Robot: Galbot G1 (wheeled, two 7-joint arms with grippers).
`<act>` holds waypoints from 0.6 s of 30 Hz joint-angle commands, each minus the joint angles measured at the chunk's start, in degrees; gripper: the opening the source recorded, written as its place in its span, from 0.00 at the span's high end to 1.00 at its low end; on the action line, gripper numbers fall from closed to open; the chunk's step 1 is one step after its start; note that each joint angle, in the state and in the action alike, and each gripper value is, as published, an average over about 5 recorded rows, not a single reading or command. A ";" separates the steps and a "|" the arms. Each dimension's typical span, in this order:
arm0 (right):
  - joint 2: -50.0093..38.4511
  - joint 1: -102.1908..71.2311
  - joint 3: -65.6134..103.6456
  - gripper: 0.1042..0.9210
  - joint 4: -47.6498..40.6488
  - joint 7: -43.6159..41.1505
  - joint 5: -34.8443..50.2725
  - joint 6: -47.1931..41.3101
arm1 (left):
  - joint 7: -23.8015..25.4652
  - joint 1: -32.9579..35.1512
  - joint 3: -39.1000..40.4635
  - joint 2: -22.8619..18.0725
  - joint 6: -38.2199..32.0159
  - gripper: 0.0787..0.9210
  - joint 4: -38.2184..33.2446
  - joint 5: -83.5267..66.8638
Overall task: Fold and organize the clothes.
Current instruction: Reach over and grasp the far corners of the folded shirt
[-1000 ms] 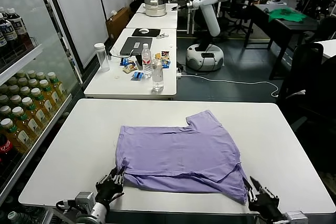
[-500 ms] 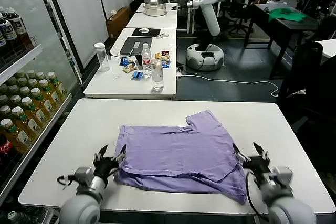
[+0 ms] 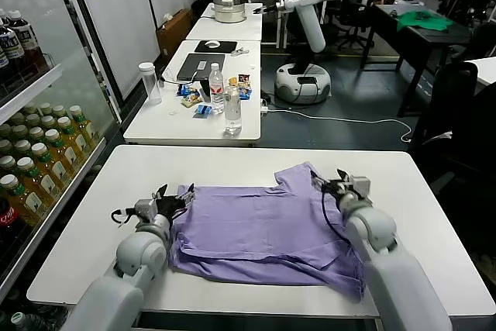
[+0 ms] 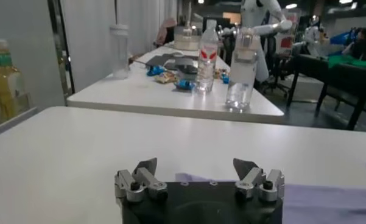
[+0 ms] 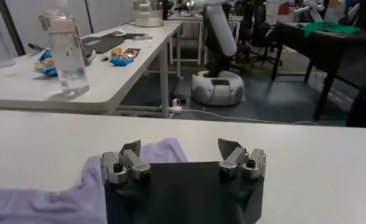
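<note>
T-shirt (image 3: pixel 267 226) lies on white table (image 3: pixel 116 191), bottles (image 3: pixel 225 98) beyond

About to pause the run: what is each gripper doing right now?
Left gripper: open, empty, at the T-shirt.
Right gripper: open, empty.

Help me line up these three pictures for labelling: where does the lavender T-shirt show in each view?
Head view: lavender T-shirt lies flat mid-table, between both arms.
Left wrist view: only a pale purple strip beside the gripper body.
Right wrist view: a sleeve and edge beside and behind the gripper body.
Shared landmark: the clear water bottle on the next table.
</note>
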 commanded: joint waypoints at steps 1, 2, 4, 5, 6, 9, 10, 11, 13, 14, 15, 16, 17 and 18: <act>2.74 12.20 -5.17 0.12 -17.41 -0.10 -0.03 -0.57 | 0.15 -7.77 3.96 -1.36 1.44 0.12 9.14 -1.37; 3.19 12.49 -5.13 0.12 -18.71 -0.24 -0.19 -0.52 | 0.11 -7.78 4.03 -1.48 1.52 0.12 9.42 -1.19; 3.97 12.94 -5.00 0.12 -21.03 -0.52 -0.48 -0.40 | -0.18 -7.71 3.99 -1.74 1.81 0.12 9.86 -0.61; 4.28 13.07 -4.94 0.12 -21.97 -0.67 -0.56 -0.39 | -0.44 -7.53 3.87 -1.85 2.04 0.12 9.83 -0.19; 4.54 13.12 -4.89 0.12 -22.75 -0.81 -0.56 -0.44 | -0.73 -7.22 3.72 -1.95 2.34 0.12 9.62 0.21; 5.09 12.85 -4.76 0.12 -24.08 -1.10 -0.43 -0.62 | -1.42 -5.68 3.24 -1.95 3.32 0.12 7.96 1.01; 5.16 12.66 -4.75 0.12 -24.25 -1.15 -0.38 -0.65 | -1.51 -5.02 3.13 -1.92 3.53 0.12 7.27 1.08; 5.18 12.39 -4.77 0.12 -24.33 -1.20 -0.29 -0.65 | -1.56 -4.35 3.07 -1.88 3.67 0.12 6.59 1.12; 5.08 11.81 -4.88 0.12 -24.27 -1.33 -0.04 -0.65 | -1.56 -3.07 3.01 -1.86 3.76 0.12 5.27 1.20; 5.00 11.54 -4.96 0.12 -24.17 -1.40 0.11 -0.65 | -1.55 -2.56 3.01 -1.88 3.76 0.12 4.77 1.25; 4.90 11.24 -5.07 0.13 -24.01 -1.49 0.31 -0.65 | -1.51 -2.11 3.01 -1.93 3.75 0.13 4.39 1.29; 4.80 11.00 -5.17 0.15 -23.83 -1.59 0.47 -0.64 | -1.47 -1.76 3.02 -2.00 3.75 0.14 4.14 1.29; 4.69 10.76 -5.27 0.17 -23.60 -1.67 0.63 -0.64 | -1.42 -1.46 3.02 -2.08 3.75 0.16 4.11 1.25; 4.60 10.56 -5.35 0.20 -23.35 -1.73 0.77 -0.63 | -1.38 -1.23 3.00 -2.17 3.75 0.19 4.18 1.17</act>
